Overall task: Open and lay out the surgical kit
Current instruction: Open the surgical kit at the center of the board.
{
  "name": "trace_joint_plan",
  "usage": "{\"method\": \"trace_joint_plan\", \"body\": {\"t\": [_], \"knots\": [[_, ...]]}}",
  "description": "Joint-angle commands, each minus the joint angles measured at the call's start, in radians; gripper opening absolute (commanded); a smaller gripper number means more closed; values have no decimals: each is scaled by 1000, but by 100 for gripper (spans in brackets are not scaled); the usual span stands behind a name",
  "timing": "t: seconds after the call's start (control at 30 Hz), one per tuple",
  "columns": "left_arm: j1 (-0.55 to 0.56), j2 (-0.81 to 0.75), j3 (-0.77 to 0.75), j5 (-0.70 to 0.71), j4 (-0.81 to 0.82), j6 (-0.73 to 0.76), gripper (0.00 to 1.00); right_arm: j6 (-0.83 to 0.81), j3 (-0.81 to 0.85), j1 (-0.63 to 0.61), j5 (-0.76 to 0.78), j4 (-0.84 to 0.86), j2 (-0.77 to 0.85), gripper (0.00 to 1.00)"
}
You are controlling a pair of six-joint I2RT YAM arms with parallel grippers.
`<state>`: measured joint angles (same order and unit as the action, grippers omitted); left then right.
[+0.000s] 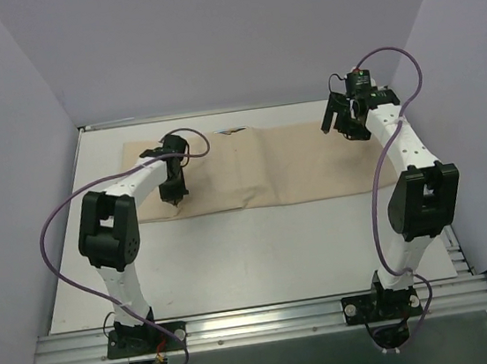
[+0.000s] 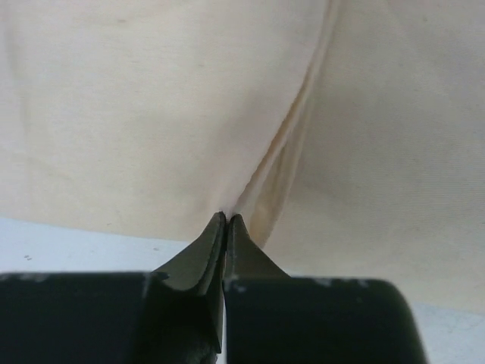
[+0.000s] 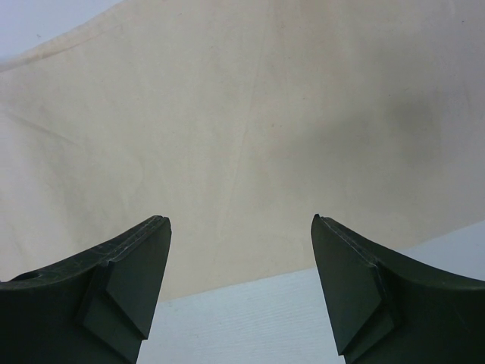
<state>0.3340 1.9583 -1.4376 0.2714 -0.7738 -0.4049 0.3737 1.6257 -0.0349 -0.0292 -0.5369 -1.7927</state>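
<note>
Barely started, I'd say. The wrap (image 1: 294,162) lies flat along the far half of the worktop (image 1: 253,261), folded into a long strip with a seam partway along. Only a bit of the kit's contents peeks out at the wrap's far edge, near the middle, so the whole opening and laying-out part looks like it's left to do.

The left jaws are pressed together at the wrap's near edge, toward its left end. In the wrist view they pinch the foot of a raised crease (image 2: 292,144). The right jaws are spread with nothing between them, hanging over the wrap's far right end.

As for room, there's a wide bare stretch of worktop between the wrap's near edge and the arm bases, which I'd guess is the place to unfold toward. The far edge sits close to the back wall (image 1: 225,33), and the right arm (image 1: 423,200) is near the side wall, so it's tight there.
</note>
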Motion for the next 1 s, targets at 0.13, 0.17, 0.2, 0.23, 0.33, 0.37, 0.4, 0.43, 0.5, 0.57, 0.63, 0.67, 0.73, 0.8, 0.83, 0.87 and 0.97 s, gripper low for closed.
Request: {"method": "trace_joint_plan", "body": {"t": [0.13,0.17,0.2,0.23,0.33,0.37,0.4,0.43,0.5,0.57,0.63,0.67,0.73,0.8,0.83,0.87,0.97], "knots": [[-323,-208,-147,210,-154,138,2,10,17,-33,-41,-14,-17,76],[-376,-217,-159,251,-163,162,2,13,19,-46,-44,-14,-22,76],[-415,-223,-173,331,-180,182,2,17,16,-52,-49,-11,-25,76],[-485,-229,-210,363,-189,199,2,24,13,-59,-57,-5,-28,76],[-585,-211,-297,387,-211,253,8,39,13,-85,-80,6,-34,76],[-596,-200,-319,381,-225,233,20,41,14,-89,-80,8,-34,77],[-598,-194,-336,379,-249,226,38,41,19,-98,-78,11,-36,77],[-598,-185,-345,382,-254,224,46,39,22,-102,-78,9,-40,77],[-592,-187,-353,374,-266,210,71,37,36,-103,-84,3,-46,77],[-561,-196,-348,362,-265,199,79,31,43,-102,-72,0,-53,77],[-523,-206,-339,333,-251,199,81,21,45,-97,-42,-1,-60,77],[-479,-206,-336,313,-248,189,81,19,46,-92,-28,-3,-66,77],[-429,-199,-320,301,-248,175,81,11,49,-73,-3,-6,-80,77],[-367,-196,-278,238,-217,155,78,4,56,-60,24,-5,-85,77],[-353,-188,-259,207,-202,146,76,-4,57,-53,43,-2,-89,76],[-345,-180,-239,137,-167,127,68,-5,54,-34,60,-2,-94,75],[-308,-130,-179,16,-96,91,24,-16,40,-5,81,3,-111,68]]}}
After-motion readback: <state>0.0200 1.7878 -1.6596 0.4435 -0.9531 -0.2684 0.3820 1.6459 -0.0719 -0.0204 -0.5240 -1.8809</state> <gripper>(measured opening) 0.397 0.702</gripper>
